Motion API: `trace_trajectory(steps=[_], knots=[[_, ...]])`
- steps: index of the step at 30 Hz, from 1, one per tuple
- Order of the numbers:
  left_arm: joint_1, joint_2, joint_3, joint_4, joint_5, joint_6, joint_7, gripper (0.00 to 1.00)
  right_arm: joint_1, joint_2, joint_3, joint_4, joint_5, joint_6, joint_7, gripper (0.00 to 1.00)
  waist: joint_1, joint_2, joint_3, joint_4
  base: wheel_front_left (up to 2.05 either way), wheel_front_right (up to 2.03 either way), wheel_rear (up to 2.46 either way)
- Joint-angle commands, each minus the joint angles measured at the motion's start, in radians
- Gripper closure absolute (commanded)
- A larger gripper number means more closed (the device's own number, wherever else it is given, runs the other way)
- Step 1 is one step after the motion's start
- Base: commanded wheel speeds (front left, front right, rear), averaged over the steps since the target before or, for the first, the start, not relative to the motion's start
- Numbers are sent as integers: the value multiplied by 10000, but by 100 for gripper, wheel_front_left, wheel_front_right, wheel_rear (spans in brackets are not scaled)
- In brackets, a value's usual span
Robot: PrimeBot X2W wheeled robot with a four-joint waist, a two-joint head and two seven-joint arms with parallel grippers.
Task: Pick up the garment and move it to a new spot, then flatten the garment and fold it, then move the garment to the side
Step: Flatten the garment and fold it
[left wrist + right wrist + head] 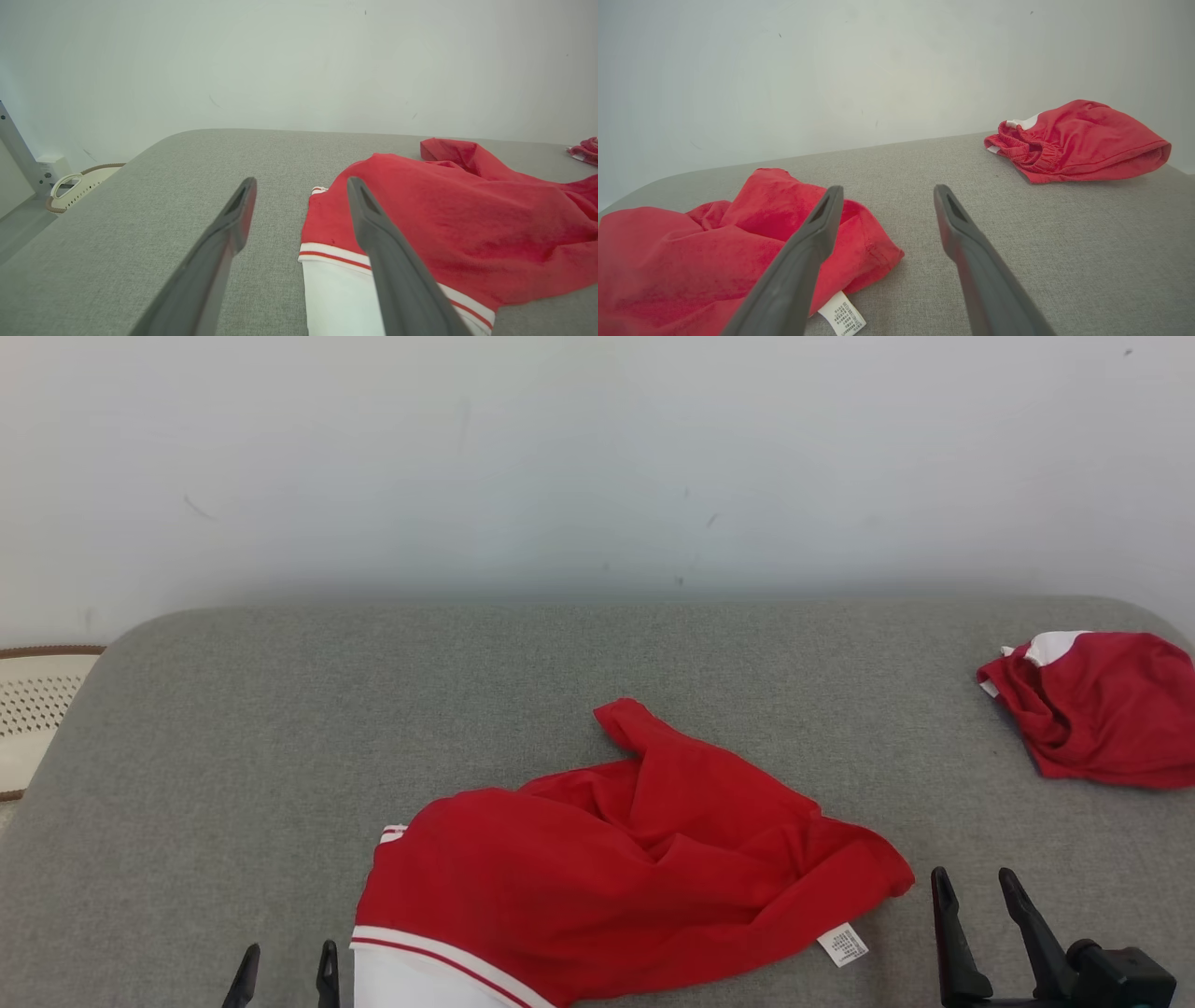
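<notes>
A crumpled red garment with a white band and red stripe lies near the front middle of the grey padded surface. A white care label sticks out at its right edge. My left gripper stands open just left of the garment's white band, empty. In the left wrist view the garment lies right of my open left gripper. My right gripper is open just right of the garment's right corner, empty. The right wrist view has the garment at the left of the open right gripper.
A second red and white bundle of cloth lies at the surface's far right edge, also seen as a bundle in the right wrist view. A pale perforated basket stands beyond the left edge. A white wall backs the surface.
</notes>
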Motion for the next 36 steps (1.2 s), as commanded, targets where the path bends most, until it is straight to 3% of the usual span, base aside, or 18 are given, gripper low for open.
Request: trace_trajectory(steps=[1, 12, 23, 36], knots=[[-6, 22, 8, 73, -112, -66, -43, 0, 70, -17, 27, 46, -13, -3, -17, 0, -1, 0, -12, 9, 0, 0, 0], [304, -29, -526, 1054, -595, -574, -43, 0, -76, -401, 472, 882, 299, -3, 199, 0, -1, 0, -69, 163, 0, 0, 0], [113, -77, -888, 3032, -1392, -763, -43, 0, -804, -955, 1233, 2068, 649, -3, 440, 0, -1, 0, 151, 322, 0, 0, 0], [-400, -92, -1416, 4275, -2047, -861, -43, 0, -1817, -1198, 2139, 3166, 908, -3, 363, 0, -1, 0, 251, 305, 0, 0, 0]])
